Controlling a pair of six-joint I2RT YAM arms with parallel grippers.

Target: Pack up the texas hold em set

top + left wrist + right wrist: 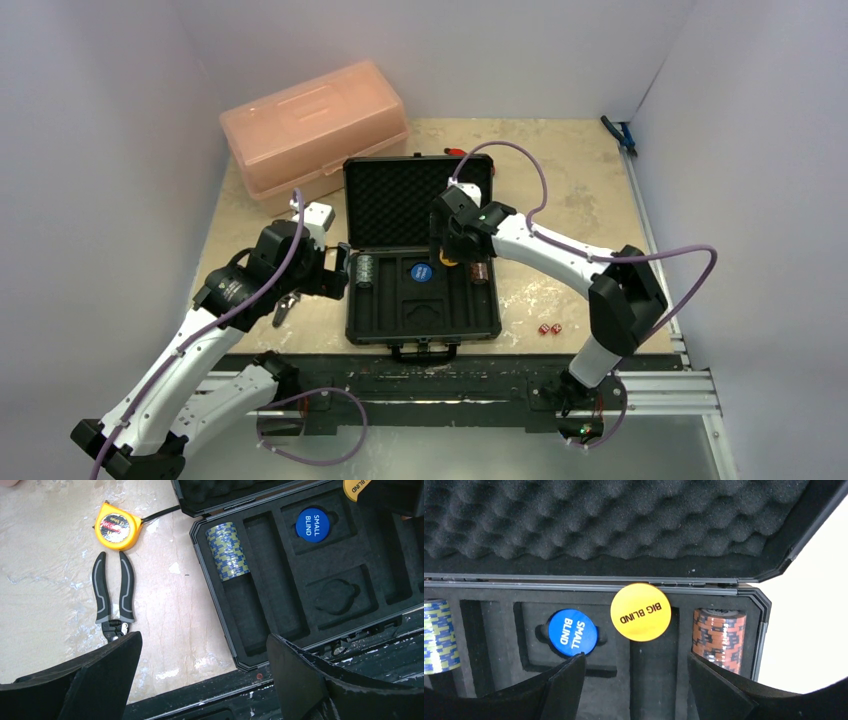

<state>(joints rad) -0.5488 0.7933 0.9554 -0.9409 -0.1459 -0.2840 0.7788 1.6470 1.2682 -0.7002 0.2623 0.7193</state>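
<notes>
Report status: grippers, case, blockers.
Left gripper, right gripper open. Case open; blue disc seated, yellow disc unseated by hinge. Dice out on table. Right arm over tray blocks lid.

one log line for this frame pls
case: open | left gripper: open, empty, left of case | right gripper: open, over tray | blue disc: in pocket | yellow disc: near hinge, seating unclear | dice: on table, outside case

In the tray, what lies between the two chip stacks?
Two discs, seen best in the right wrist view: the blue SMALL BLIND disc in its round recess, then the yellow BIG BLIND disc, nearer the brown-red stack.
</notes>
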